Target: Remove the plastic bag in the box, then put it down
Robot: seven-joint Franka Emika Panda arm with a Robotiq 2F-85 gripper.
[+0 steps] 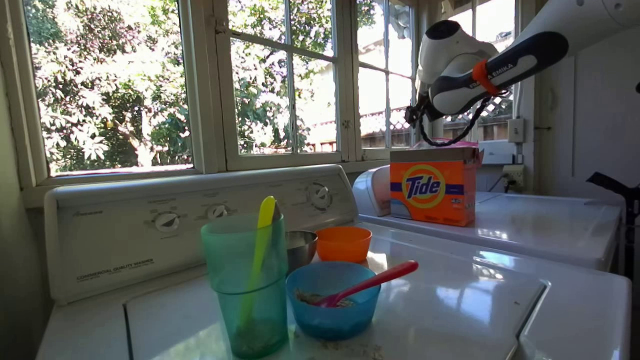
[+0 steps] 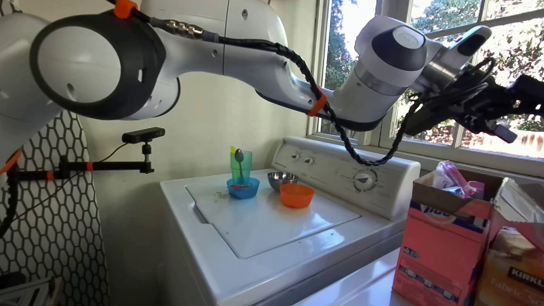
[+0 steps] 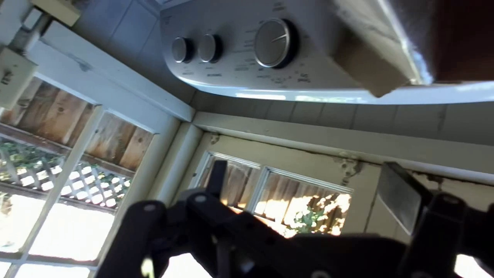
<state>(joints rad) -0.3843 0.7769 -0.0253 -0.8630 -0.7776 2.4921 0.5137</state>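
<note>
Plainly enough, the gripper (image 3: 308, 187) has hold of nothing: in the wrist view its jaws stand spread wide, one finger left of centre and one toward the right, with the window (image 3: 278, 193) showing through the gap. A blurred cardboard edge (image 3: 368, 63) juts into the upper right of that frame, from which carton I can't say. Next comes the plastic bag (image 2: 454, 176), at the right of the frame in an exterior view, poking up over the rim of the box (image 2: 442, 246), the rest of it hidden inside; none of it that I can make out shows at the wrist. Seen so, it lies below the gripper and to its left in the picture, how far in depth I can't tell, and its pink zip strip (image 2: 455, 173) slants from upper left to lower right. The fingers aim toward the right edge there, more across than down, so I'd judge the coming move turns on that: tip them downward, bring them leftward in the frame and straddle the strip crosswise. Just beside the box, lower right corner, stands a second carton (image 2: 516, 272), whose side might crowd the approach. Farther off, mid-frame, an orange bowl (image 2: 296, 200) rests on the washer (image 2: 272, 229), well apart from the box
</note>
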